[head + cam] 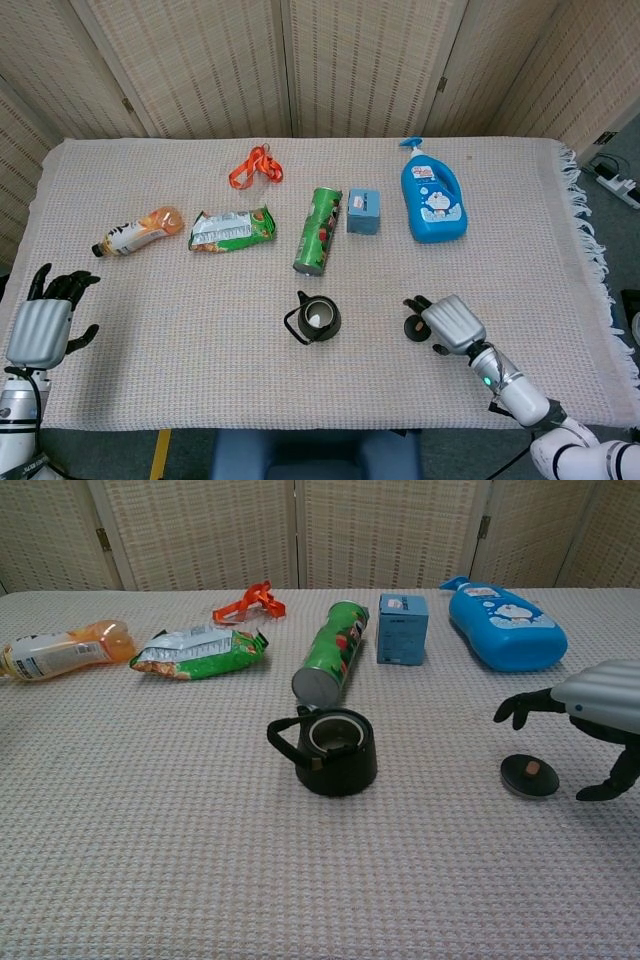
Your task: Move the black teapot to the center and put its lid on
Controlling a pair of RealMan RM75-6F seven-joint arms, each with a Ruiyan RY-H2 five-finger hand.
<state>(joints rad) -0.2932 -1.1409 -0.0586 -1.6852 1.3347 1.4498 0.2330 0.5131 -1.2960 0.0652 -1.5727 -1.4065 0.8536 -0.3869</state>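
The black teapot (316, 319) (333, 750) stands open-topped near the table's middle front, its handle to the left. Its round black lid (414, 326) (529, 777) with a tan knob lies flat on the cloth to the right. My right hand (450, 323) (588, 718) hovers over the lid with fingers spread and nothing in them; in the chest view the fingers arch above and beside the lid without touching it. My left hand (44, 320) stays open at the table's front left edge, far from both.
Behind the teapot lie a green chip can (318, 230), a small blue box (363, 211), a blue detergent bottle (433, 200), a snack bag (232, 229), an orange drink bottle (138, 230) and an orange lanyard (255, 166). The cloth (200, 350) covers the table.
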